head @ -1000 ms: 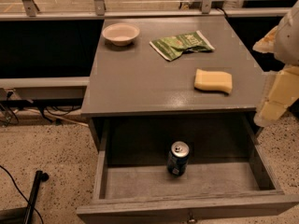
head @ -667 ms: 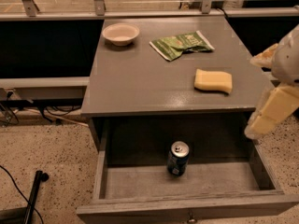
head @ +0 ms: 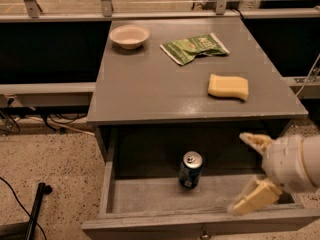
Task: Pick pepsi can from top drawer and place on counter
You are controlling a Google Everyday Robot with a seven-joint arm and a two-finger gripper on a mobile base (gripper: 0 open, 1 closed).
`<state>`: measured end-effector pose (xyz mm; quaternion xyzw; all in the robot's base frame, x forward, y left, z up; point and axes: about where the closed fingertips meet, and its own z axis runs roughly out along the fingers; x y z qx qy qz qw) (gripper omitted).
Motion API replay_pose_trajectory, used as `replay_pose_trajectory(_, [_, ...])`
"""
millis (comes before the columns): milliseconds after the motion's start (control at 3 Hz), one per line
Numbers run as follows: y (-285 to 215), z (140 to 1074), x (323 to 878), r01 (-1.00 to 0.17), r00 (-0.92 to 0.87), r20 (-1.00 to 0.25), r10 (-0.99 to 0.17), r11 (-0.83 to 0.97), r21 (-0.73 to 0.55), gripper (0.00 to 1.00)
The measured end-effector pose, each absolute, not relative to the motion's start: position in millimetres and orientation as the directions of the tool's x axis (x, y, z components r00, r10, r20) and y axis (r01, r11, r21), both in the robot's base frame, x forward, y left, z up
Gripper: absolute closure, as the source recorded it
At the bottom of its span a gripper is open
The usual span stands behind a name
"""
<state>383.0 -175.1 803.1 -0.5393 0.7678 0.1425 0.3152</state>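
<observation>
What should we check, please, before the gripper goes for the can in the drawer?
1. Drawer pulled open: ok.
2. Can upright, nothing touching it: ok.
3. Gripper over the drawer with jaws open: ok.
4. Jaws around the can: not ok; they sit apart from it, toward image right.
5. Counter has a bare patch in front of the bowl, bag and sponge: ok.
</observation>
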Motion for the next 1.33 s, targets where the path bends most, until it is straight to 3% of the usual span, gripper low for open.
replay_pose_trajectory(667, [-184.9, 784.4, 372.3, -0.886, -0.241, -0.686, -0.687, 0.444, -0.133, 0.00])
replay_pose_trajectory(1333, [-181.2, 735.6, 393.3, -0.865, -0.277, -0.763, -0.584, 0.497, -0.066, 0.00])
